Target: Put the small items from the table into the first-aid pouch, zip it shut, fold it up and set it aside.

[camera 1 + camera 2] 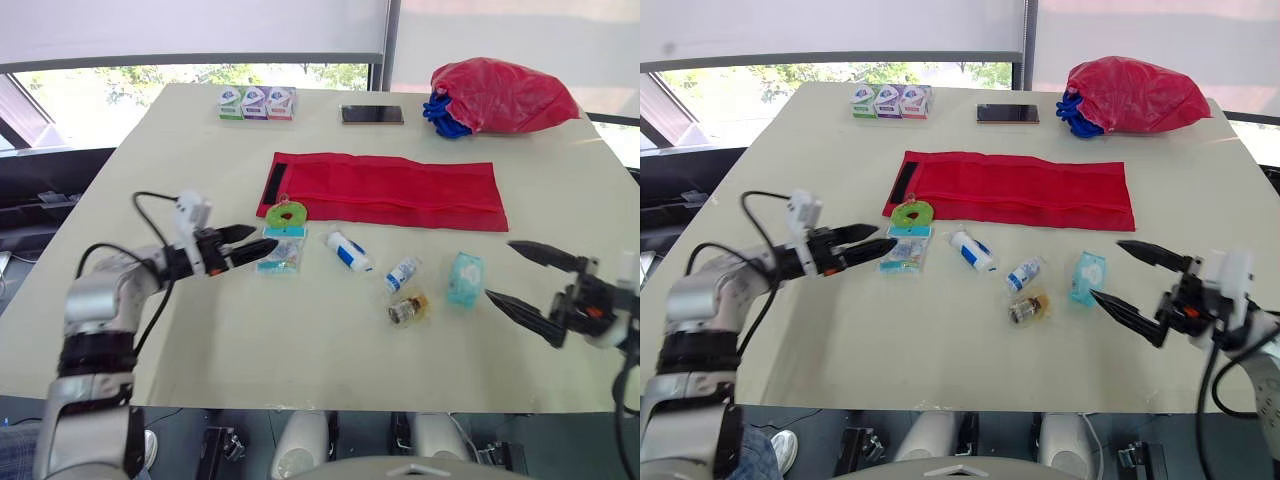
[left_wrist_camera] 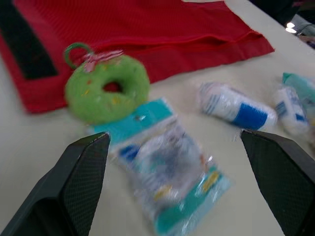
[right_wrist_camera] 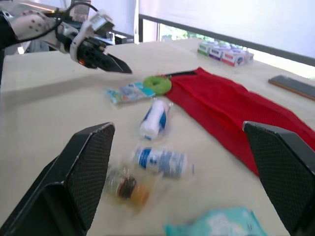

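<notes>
Awaiting packing: nothing seen loaded into pouch (image 1: 390, 190); packet (image 1: 281, 254) before left gripper (image 1: 273, 238), wipes (image 1: 465, 277) beside right gripper (image 1: 499, 268), both held apart.

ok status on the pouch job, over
Left pincer open at the clear packet. Right pincer open by the teal pack. Pouch flat, items outside. Green ring on its edge.

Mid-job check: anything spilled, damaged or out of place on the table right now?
Nothing stands out. The red pouch lies flat; the clear packet, white roll and teal pack lie loose beside it, nothing spilled. The left gripper and right gripper are open, empty.
</notes>
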Robot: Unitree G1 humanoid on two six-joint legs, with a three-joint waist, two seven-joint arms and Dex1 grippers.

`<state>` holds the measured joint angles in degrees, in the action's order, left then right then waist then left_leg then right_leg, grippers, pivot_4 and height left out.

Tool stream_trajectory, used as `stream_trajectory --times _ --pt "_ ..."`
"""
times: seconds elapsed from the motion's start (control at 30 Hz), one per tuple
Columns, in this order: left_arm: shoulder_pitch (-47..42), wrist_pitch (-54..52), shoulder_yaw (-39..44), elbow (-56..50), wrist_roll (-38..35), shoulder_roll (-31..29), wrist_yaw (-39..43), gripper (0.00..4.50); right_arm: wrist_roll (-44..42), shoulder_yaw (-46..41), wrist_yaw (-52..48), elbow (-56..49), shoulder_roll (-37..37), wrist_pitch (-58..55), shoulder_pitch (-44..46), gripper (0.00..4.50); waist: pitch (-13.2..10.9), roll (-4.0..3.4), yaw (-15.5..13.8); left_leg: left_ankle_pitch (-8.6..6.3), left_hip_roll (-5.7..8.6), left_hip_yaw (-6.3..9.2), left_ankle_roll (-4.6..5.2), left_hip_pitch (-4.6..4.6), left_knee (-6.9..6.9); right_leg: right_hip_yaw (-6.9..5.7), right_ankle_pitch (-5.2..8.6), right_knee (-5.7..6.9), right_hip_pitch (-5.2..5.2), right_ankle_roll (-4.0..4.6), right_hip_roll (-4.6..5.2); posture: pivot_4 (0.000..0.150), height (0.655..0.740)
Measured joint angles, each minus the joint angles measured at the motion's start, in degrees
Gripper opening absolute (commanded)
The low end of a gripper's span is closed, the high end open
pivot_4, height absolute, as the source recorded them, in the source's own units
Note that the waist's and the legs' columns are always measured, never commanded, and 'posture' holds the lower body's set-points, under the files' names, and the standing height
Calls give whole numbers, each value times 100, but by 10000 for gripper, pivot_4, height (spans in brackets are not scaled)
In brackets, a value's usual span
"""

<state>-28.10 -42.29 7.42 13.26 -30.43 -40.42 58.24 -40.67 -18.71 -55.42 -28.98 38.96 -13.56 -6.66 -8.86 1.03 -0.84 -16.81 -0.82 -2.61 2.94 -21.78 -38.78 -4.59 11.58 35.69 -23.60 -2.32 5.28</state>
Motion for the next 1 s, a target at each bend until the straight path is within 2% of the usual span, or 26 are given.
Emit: stream_trajectory --times 0.2,0.53,0.6,0.67,0.73,0.8,0.83,0.9,1.0 --pt "-162 -295 -265 388 156 -16 4 45000 -7 159 514 -369 0 -271 290 44474 -1 3 2 3 -12 0 -6 -4 0 7 -3 -4 -2 8 -21 1500 7400" --pt "-196 -530 -340 516 213 -116 91 45000 -24 206 640 -536 1 -374 321 44474 -5 15 -7 -2 -8 5 4 -2 0 25 7 0 -1 -9 -24 1500 7400" --pt "-198 -594 -331 517 191 -116 129 39997 -9 225 637 -535 2 -374 350 45000 -5 15 -3 -2 -9 4 4 -1 0 26 5 1 -1 -5 -25 1500 7400" --pt "-196 -645 -327 516 145 -115 155 32637 -6 242 629 -532 6 -374 405 45000 -5 16 -2 0 -9 4 1 -2 0 27 -3 2 -2 7 -25 1500 7400" --pt "-183 -700 -299 507 97 -115 166 24363 -4 249 601 -508 8 -374 468 45000 -6 16 -2 2 -9 3 -3 -2 0 27 -3 2 -2 8 -25 1500 7400" --pt "-137 -732 -265 490 89 -115 170 12798 -2 252 586 -466 10 -376 491 45000 -5 16 -3 2 -9 3 -3 -3 0 27 -3 1 -2 8 -26 1500 7400" --pt "-117 -737 -247 490 89 -115 170 9989 -1 253 584 -462 11 -377 491 45000 -5 16 -3 2 -9 3 -2 -3 0 28 -3 1 -2 8 -26 1500 7400" --pt "-88 -755 -205 489 82 -115 165 313 -1 267 576 -438 11 -378 514 45000 -6 16 -4 2 -9 3 -3 -4 0 27 -3 1 -2 8 -26 1500 7400" --pt "-81 -788 -113 467 38 -115 156 313 8 295 575 -419 11 -379 545 45000 -6 17 -3 2 -9 4 -3 -3 0 27 -3 1 -2 8 -26 1500 7400"
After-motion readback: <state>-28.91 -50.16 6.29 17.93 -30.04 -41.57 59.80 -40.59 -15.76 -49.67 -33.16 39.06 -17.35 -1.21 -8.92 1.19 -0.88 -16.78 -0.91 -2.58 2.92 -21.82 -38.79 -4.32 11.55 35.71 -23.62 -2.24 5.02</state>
